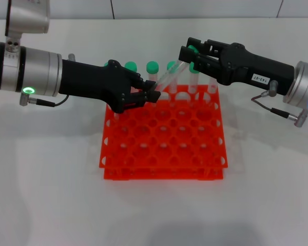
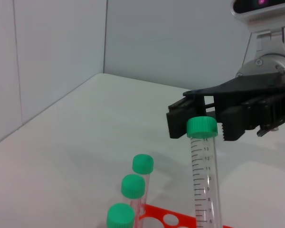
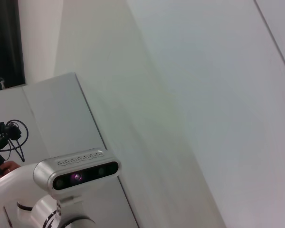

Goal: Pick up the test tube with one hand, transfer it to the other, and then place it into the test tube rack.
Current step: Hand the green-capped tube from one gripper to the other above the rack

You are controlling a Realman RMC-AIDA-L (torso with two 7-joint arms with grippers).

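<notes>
My left gripper [image 1: 152, 95], the unlabelled one with the green light, is shut on the lower end of the test tube [image 1: 169, 77] and holds it tilted above the back of the orange-red rack [image 1: 164, 148]. The tube's green cap [image 1: 193, 50] lies between the spread fingers of my right gripper [image 1: 189, 49], which carries the white label and looks open. In the left wrist view the tube [image 2: 205, 180] stands with its cap just in front of the right gripper [image 2: 202, 122]. The right wrist view shows walls and my left arm with its wrist camera.
Several other green-capped tubes [image 1: 152, 67] stand in the rack's back row, right under the held tube; three of them show in the left wrist view [image 2: 133, 185]. The rack stands on a white table [image 1: 51, 195] with a wall behind it.
</notes>
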